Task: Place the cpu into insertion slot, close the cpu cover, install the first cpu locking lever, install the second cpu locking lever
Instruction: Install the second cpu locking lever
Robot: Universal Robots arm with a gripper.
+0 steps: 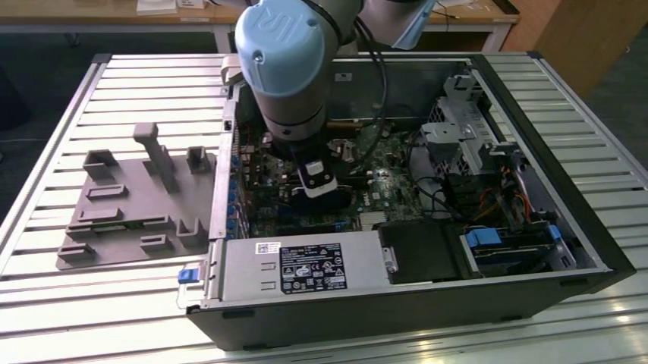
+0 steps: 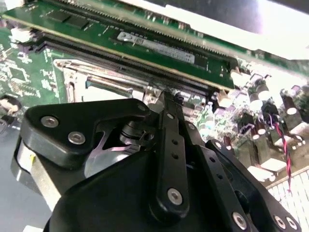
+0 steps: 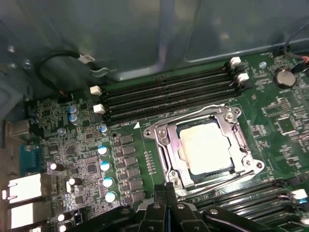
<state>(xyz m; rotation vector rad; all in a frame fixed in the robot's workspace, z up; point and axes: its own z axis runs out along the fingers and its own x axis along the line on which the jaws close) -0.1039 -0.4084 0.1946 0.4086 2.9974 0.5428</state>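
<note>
I'm looking at a ribbed metal desk point(image 1: 567, 98) carrying an open computer case point(image 1: 405, 303) laid on its side, with wooden furniture behind it and a grey fixture tray point(image 1: 132, 205) on the exterior view's left.

My gripper point(image 3: 166, 205) hangs low inside the case over the motherboard point(image 3: 82, 159). In both wrist views its black fingers point(image 2: 170, 145) meet in a thin seam with nothing between them, so I read it as pinched together and empty. I take that narrow shape as suited to nudging a lever or the cover, not to carrying the chip.

Just past the fingertips sits the insertion slot point(image 3: 169, 159) with the cpu point(image 3: 207, 147) already lying flat in it, its pale metal top showing. The cpu cover point(image 3: 231, 140) frames the chip and looks lowered around it; I cannot tell whether the locking levers along the frame are latched. Long black memory slots point(image 3: 164, 96) run just beside the socket on two sides.

The first wrist view gives me the whole socket from above. The second wrist view shows the gripper linkage close up, with a seated memory module point(image 2: 145, 43) and a glimpse of the socket frame beyond. In the exterior view the arm point(image 1: 288, 68) stands in front of the socket.
</note>
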